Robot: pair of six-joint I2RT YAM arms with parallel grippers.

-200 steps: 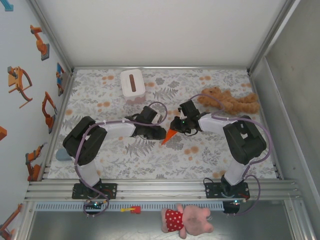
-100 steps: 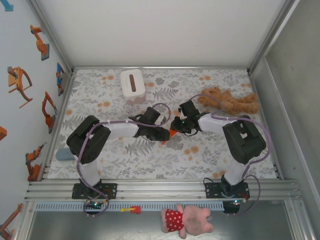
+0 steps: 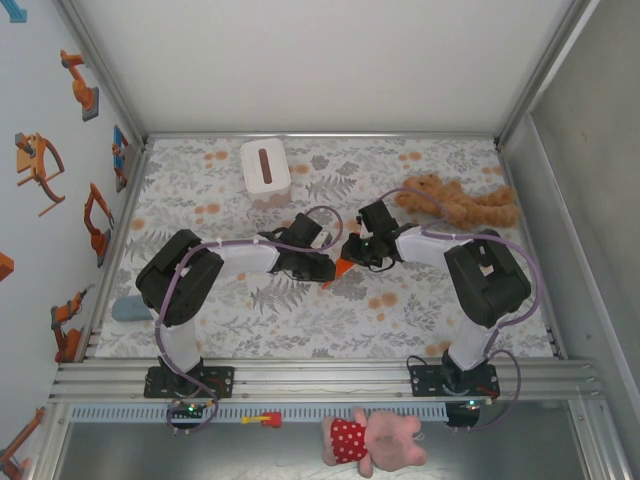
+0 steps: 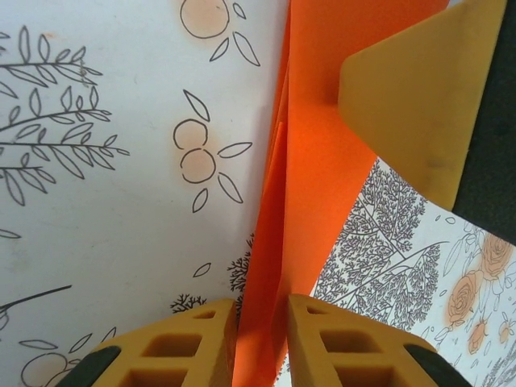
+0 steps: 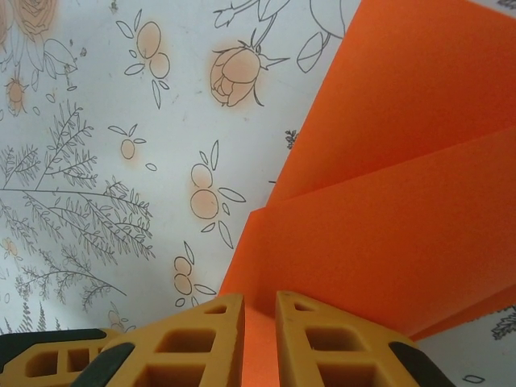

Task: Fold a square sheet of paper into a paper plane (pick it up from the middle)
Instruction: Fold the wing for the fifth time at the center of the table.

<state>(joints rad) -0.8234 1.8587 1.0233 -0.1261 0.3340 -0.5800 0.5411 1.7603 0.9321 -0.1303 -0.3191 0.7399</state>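
The sheet of paper (image 3: 342,267) is bright orange and folded into a narrow pointed shape, held just over the floral table mid-way between the arms. My right gripper (image 3: 354,254) is part open around its wider end; in the right wrist view the yellow fingers (image 5: 310,339) stand apart with the layered orange paper (image 5: 403,185) between them (image 5: 260,310). My left gripper (image 3: 322,268) is part open, closing around the pointed end; in the left wrist view the paper (image 4: 310,177) runs up from between my left gripper (image 4: 262,314) toward the right gripper's yellow finger (image 4: 419,105).
A white tissue box (image 3: 265,166) stands at the back left. A tan plush toy (image 3: 455,202) lies at the back right, close behind the right arm. A pink plush toy (image 3: 375,440) lies beyond the front rail. Walls bound the table's left, back and right.
My left gripper has slid right onto the paper's pointed end and narrowed its jaws onto it. The right gripper has stayed part open and kept its place.
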